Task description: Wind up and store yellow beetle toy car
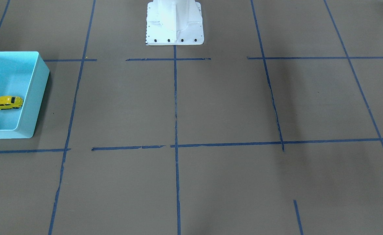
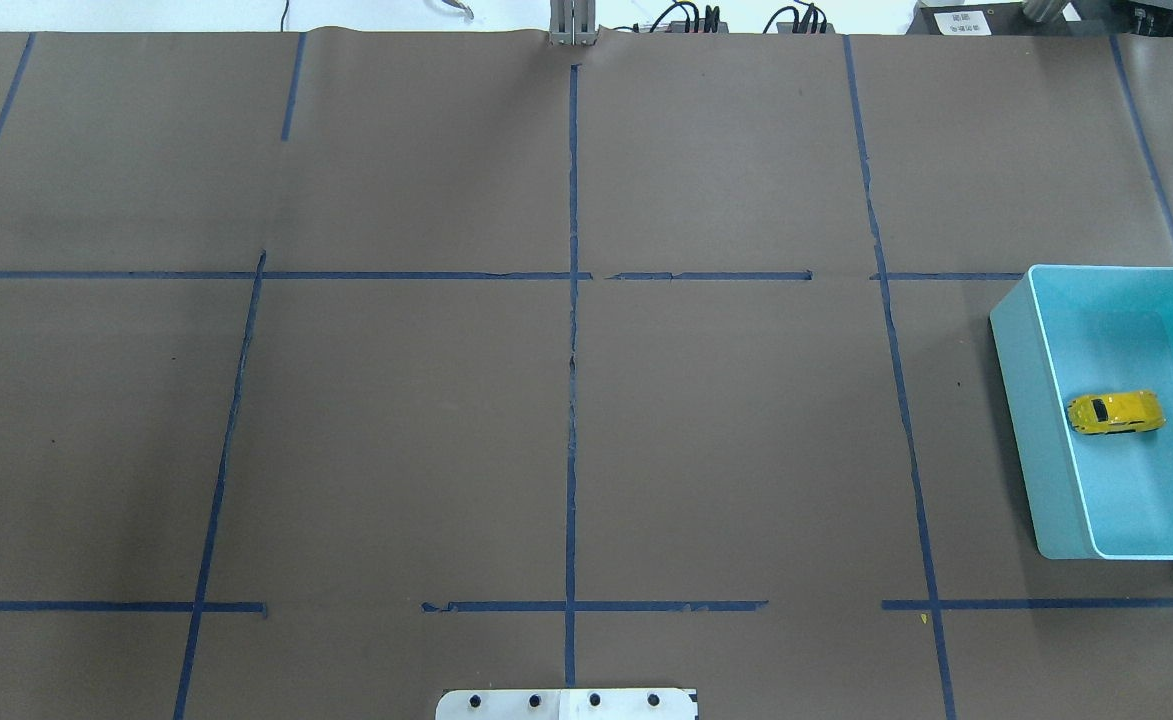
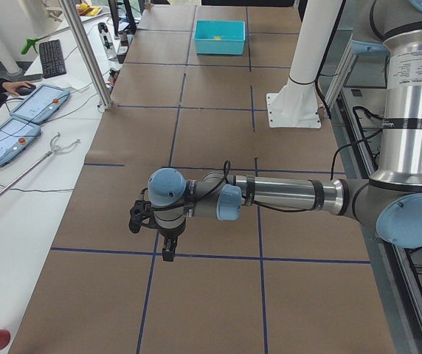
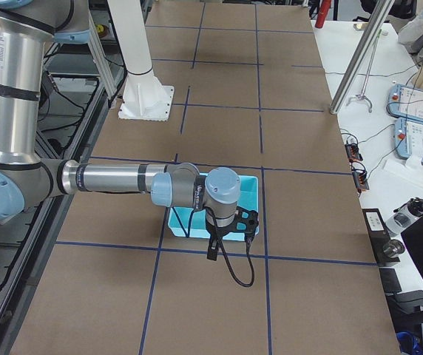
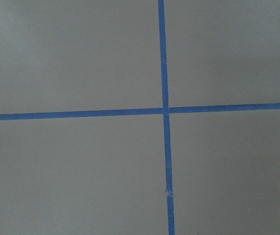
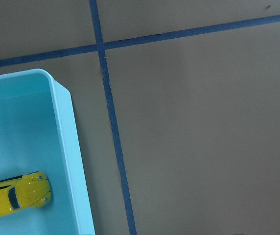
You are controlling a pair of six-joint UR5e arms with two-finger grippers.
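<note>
The yellow beetle toy car (image 1: 7,102) lies on its wheels inside the light blue bin (image 1: 36,98), near the wall that faces the table's middle. It also shows in the overhead view (image 2: 1116,412) in the bin (image 2: 1021,400), and in the right wrist view (image 6: 15,195) by the bin's wall (image 6: 64,127). My right gripper (image 4: 211,248) hangs over bare table beside the bin (image 4: 250,185), and only the exterior right view shows it. My left gripper (image 3: 168,251) hovers over bare table far from the bin (image 3: 220,46). The right gripper is open; I cannot tell whether the left one is open or shut.
The white robot base (image 1: 175,23) stands at the table's middle edge. Blue tape lines (image 5: 164,110) cross the brown table. Operators' tablets (image 3: 37,103) and a metal pole (image 3: 85,51) stand beyond the table's far side.
</note>
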